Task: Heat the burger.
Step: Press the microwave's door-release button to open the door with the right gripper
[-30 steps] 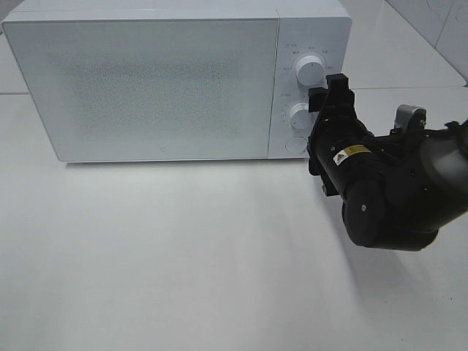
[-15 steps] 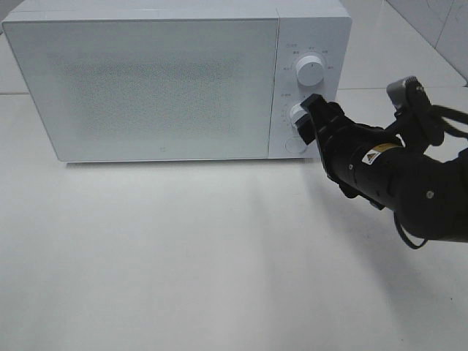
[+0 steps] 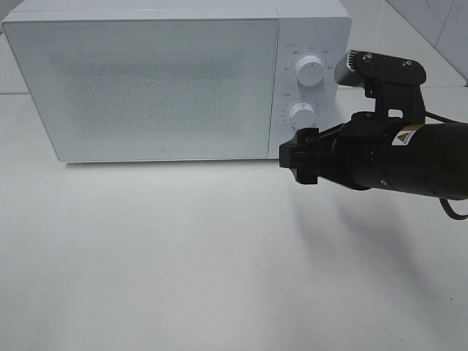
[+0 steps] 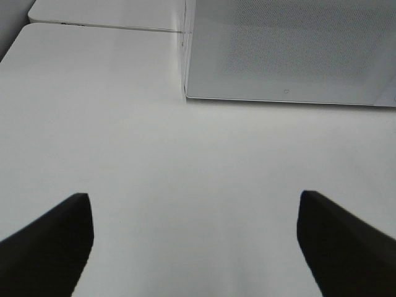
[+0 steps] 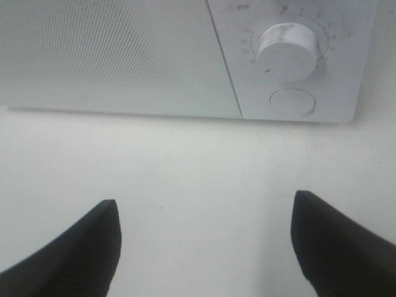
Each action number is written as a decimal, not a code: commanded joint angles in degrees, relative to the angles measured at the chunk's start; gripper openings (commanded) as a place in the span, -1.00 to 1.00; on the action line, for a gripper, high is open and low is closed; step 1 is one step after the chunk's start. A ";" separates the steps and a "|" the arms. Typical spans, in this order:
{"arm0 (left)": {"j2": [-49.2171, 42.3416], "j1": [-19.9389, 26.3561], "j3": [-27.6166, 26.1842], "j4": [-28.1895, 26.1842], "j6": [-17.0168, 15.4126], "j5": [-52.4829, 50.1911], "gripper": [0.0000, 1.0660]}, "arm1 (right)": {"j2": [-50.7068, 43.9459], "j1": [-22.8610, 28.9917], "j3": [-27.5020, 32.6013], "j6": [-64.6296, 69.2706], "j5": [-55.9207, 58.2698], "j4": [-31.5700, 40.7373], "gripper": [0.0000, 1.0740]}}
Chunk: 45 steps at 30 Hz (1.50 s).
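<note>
The burger is not in view in any frame. A white microwave (image 3: 146, 80) stands at the back of the table with its door shut. My right gripper (image 3: 298, 158) hovers open and empty just in front of the microwave's lower right corner, out from the lower knob (image 3: 301, 115). In the right wrist view its open fingers (image 5: 74, 247) frame bare table, with the lower knob (image 5: 288, 51) and the round button (image 5: 292, 102) ahead. My left gripper (image 4: 192, 198) is open and empty over bare table, facing the microwave's (image 4: 284, 49) left front corner.
An upper knob (image 3: 310, 72) sits above the lower one on the control panel. The white table (image 3: 183, 256) stretches out in front of the microwave. The right arm's black body (image 3: 409, 161) fills the right side.
The right arm has swung its wrist round and come away from the lower knob, staying at about the same height. The microwave door stays shut.
</note>
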 commanded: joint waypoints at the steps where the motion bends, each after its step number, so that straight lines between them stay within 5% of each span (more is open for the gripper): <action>1: -1.09 0.00 0.29 -0.52 0.11 0.06 0.53 | -2.69 -0.29 -0.29 -2.92 5.90 -0.63 0.34; 15: -1.09 0.00 0.29 -0.52 0.11 0.06 0.53 | -15.41 -0.29 -1.15 3.32 36.67 -15.70 0.34; 20: -1.09 0.00 0.29 -0.52 0.11 0.06 0.53 | -25.04 -0.29 -6.19 9.45 50.94 -23.43 0.34; 39: -1.09 0.00 0.29 -0.52 0.11 0.06 0.53 | -50.31 -0.29 -8.25 9.51 69.27 -26.36 0.34; 45: -1.09 0.00 0.29 -0.52 0.11 0.06 0.53 | -56.49 -7.22 -8.14 9.40 74.14 -26.70 0.34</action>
